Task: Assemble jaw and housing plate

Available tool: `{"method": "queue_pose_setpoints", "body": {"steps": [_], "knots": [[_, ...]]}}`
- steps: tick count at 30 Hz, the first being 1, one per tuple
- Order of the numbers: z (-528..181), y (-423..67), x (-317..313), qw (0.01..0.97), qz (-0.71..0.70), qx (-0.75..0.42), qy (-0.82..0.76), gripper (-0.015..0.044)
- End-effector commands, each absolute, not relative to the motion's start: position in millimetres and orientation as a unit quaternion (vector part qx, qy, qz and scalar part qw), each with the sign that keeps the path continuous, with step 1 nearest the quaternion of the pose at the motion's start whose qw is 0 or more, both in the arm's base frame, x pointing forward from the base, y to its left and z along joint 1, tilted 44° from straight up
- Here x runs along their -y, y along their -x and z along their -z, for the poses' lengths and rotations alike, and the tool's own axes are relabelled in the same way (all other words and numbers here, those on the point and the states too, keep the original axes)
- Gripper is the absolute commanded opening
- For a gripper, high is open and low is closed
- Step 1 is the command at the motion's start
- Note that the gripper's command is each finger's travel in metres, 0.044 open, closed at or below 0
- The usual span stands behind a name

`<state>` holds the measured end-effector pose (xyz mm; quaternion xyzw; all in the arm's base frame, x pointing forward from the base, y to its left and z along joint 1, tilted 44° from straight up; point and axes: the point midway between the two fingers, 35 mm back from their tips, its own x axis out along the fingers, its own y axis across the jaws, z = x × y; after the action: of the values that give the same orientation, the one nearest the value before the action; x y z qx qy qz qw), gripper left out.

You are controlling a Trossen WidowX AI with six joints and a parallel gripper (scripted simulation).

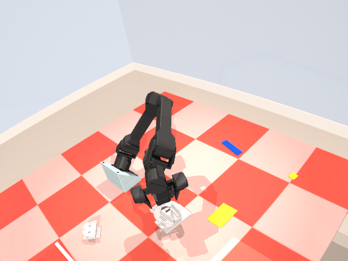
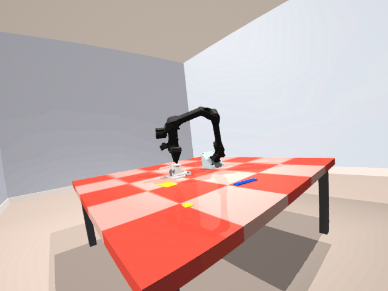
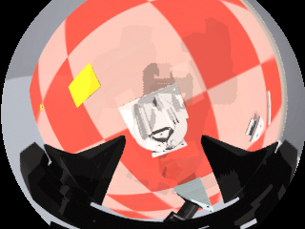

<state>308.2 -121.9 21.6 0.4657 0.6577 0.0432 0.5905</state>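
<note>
The white gripper assembly [image 1: 168, 216] [image 2: 176, 172] [image 3: 159, 119] stands on the table with its pale jaws on its base. Whether both jaws sit on their pins and the teeth mesh is too small to tell. A small white part with holes, seemingly the housing plate [image 1: 90, 230] [image 3: 254, 128], is apart from it, on the left in the top view and at the right in the wrist view. My gripper [image 1: 164, 203] [image 2: 176, 162] [image 3: 164, 139] is wide open and empty, above the assembly.
A yellow square [image 1: 222, 215] [image 2: 167, 184] [image 3: 85, 86] lies beside the assembly. A small yellow piece [image 1: 293, 175] [image 2: 187, 205] and a blue bar [image 1: 231, 147] [image 2: 245, 181] lie farther off. A pale wedge-shaped block [image 1: 120, 178] [image 2: 207, 160] [image 3: 194, 192] is at the arm's base. A white strip [image 1: 63, 250] lies near the holed part.
</note>
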Motion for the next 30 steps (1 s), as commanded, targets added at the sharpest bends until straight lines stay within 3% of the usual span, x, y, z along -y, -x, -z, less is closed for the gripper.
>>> {"method": "queue_pose_setpoints", "body": {"steps": [1, 30], "knots": [[-14.8, -303.8, 136.0, 0.579, -0.013, -0.656, -0.484, 0.0440], [40.5, -247.5, 214.8, 0.398, 0.214, -0.625, -0.637, 0.0440]]}}
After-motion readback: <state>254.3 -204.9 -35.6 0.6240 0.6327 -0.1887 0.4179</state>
